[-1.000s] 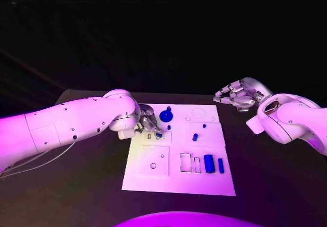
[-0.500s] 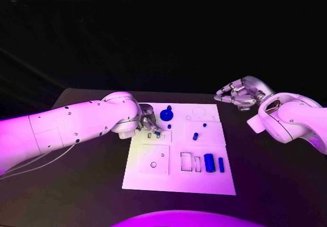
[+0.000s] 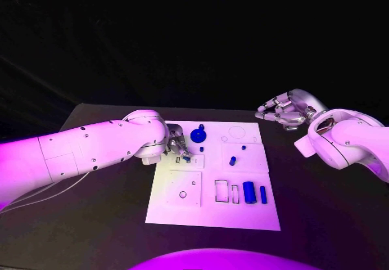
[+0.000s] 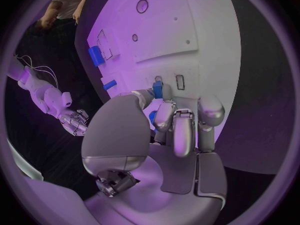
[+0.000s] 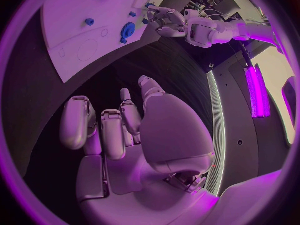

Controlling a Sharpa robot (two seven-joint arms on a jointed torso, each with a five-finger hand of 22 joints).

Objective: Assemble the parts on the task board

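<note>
Left hand point(image 3: 177, 147): low over the task board's point(image 3: 212, 219) far-left part, fingers curled, pinching a small blue part point(image 4: 157, 90) at the fingertips, just above a small slot.
Right hand point(image 3: 284, 111): raised off the board's far-right corner, above the tabletop point(image 3: 324, 208), fingers loosely curled, holding nothing.
Other parts: blue disc point(image 3: 198, 136) near left hand; two blue pieces point(image 3: 249, 193) beside the empty near-right slots.

No readable text, label, brand or number is showing anywhere (the task board point(image 3: 212, 219) is carrying only unmarked outlines).
</note>
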